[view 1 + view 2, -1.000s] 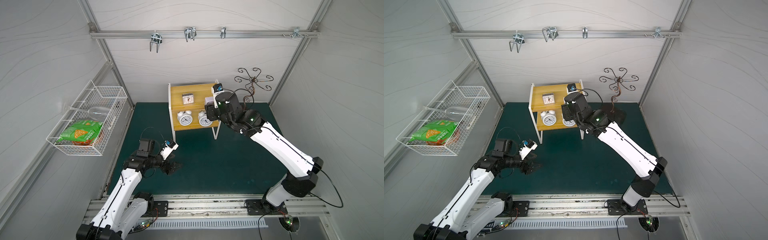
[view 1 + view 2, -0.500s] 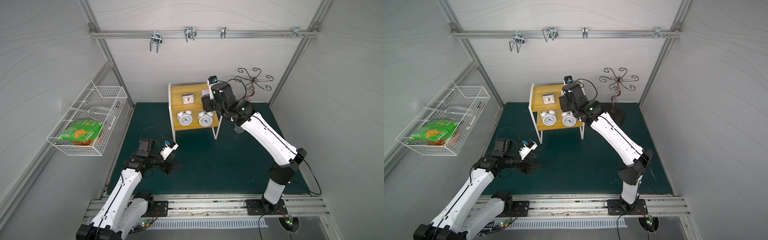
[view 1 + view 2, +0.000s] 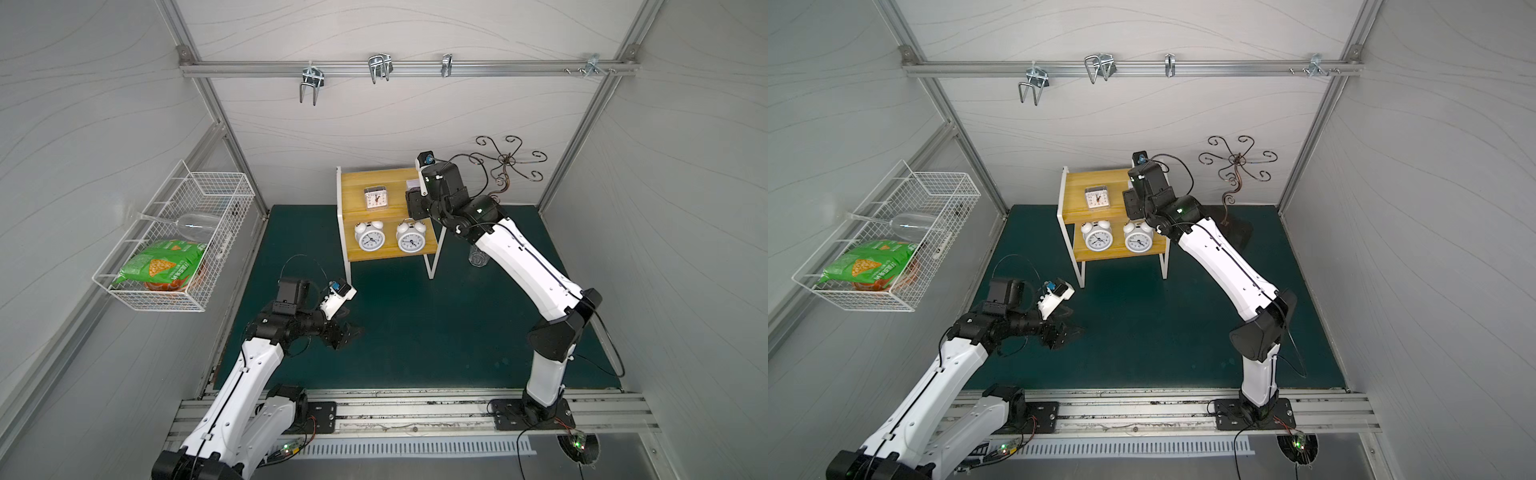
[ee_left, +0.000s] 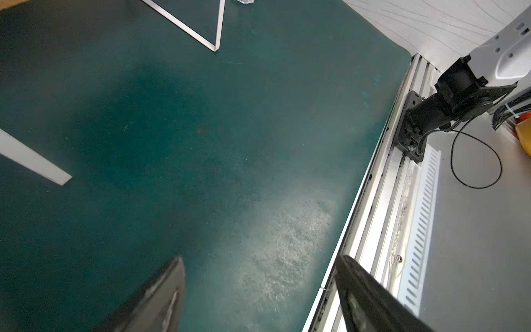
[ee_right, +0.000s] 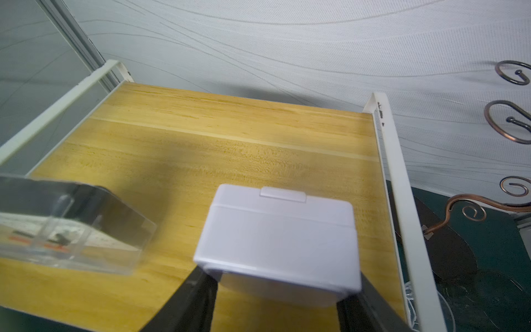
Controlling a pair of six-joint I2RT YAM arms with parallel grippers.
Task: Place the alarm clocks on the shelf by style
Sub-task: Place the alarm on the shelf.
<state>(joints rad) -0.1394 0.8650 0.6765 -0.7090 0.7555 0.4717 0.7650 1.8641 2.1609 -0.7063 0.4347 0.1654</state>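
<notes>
The shelf [image 3: 353,183] stands at the back of the green mat. On its lower board stand two round white twin-bell alarm clocks [image 3: 369,237] [image 3: 410,238]. A transparent-cased square clock [image 3: 376,197] [image 5: 66,227] rests on the upper board. My right gripper [image 5: 277,287] is shut on the white square clock [image 5: 278,238], holding it just over the upper board, beside the transparent one and near the shelf's right rail. In both top views the arm hides most of that clock. My left gripper [image 4: 258,287] hangs open and empty over bare mat, in front of the shelf.
A white wire basket [image 3: 216,195] on the left wall holds a green snack bag [image 3: 162,266] and a drinking glass. A copper hook stand [image 3: 505,166] stands right of the shelf. A clear glass object [image 3: 478,257] sits on the mat under my right arm.
My right arm has stretched back and to the left, carrying the white square clock over the upper board. The left arm has barely moved.
</notes>
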